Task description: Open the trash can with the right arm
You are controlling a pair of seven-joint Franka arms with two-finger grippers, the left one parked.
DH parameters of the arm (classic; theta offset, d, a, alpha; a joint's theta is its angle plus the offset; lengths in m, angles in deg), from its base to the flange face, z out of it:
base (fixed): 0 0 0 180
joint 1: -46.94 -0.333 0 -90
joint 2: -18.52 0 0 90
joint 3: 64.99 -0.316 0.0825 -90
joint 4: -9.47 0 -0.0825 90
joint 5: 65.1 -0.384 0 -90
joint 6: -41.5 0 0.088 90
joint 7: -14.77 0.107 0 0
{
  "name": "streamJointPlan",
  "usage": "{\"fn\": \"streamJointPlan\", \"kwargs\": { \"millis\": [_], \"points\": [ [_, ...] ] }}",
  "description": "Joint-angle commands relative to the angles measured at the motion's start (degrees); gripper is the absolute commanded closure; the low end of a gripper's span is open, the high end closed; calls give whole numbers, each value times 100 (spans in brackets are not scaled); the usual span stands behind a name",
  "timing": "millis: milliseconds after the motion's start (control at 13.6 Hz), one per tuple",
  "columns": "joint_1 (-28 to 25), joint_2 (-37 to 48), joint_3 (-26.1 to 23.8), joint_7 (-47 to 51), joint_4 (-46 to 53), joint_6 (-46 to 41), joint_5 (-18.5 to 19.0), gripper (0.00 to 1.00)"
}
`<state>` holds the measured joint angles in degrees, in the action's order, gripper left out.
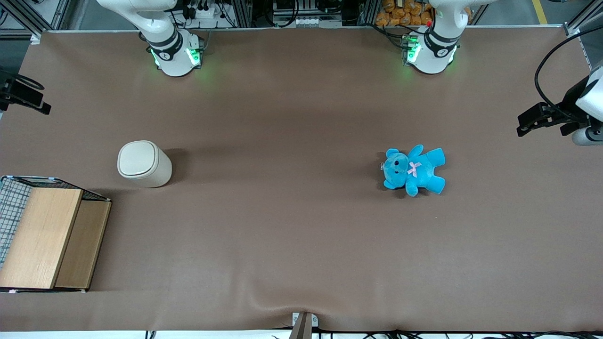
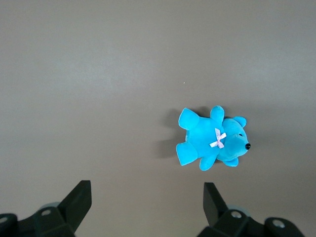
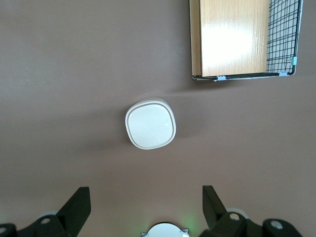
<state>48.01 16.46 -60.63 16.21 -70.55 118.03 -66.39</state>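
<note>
- Your trash can (image 1: pixel 143 164) stands upright on the brown table (image 1: pixel 282 235), toward the working arm's end, lid (image 3: pixel 150 124) flat and fully closed, so nothing's done yet.
- Just beside it, nearer the front camera, sits the wood-topped wire basket (image 1: pixel 44 235). The two are close but not touching.
- Your gripper (image 3: pixel 143 210) hangs high above the can with its fingers (image 3: pixel 76 207) spread wide, gripping nothing.
- I can't make out a button or hinge on that lid, so you'll probably need to come down and find the edge.
- The blue teddy (image 1: pixel 414 170) lies well apart, toward the parked arm's end.
</note>
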Motion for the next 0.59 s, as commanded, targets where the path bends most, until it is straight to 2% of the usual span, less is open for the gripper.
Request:
{"fn": "streamJointPlan", "kwargs": {
  "millis": [0,515],
  "points": [
    [-28,-13,3,76,118,-103,94,0],
    [-28,-66,3,49,100,-120,85,0]
  ]
}}
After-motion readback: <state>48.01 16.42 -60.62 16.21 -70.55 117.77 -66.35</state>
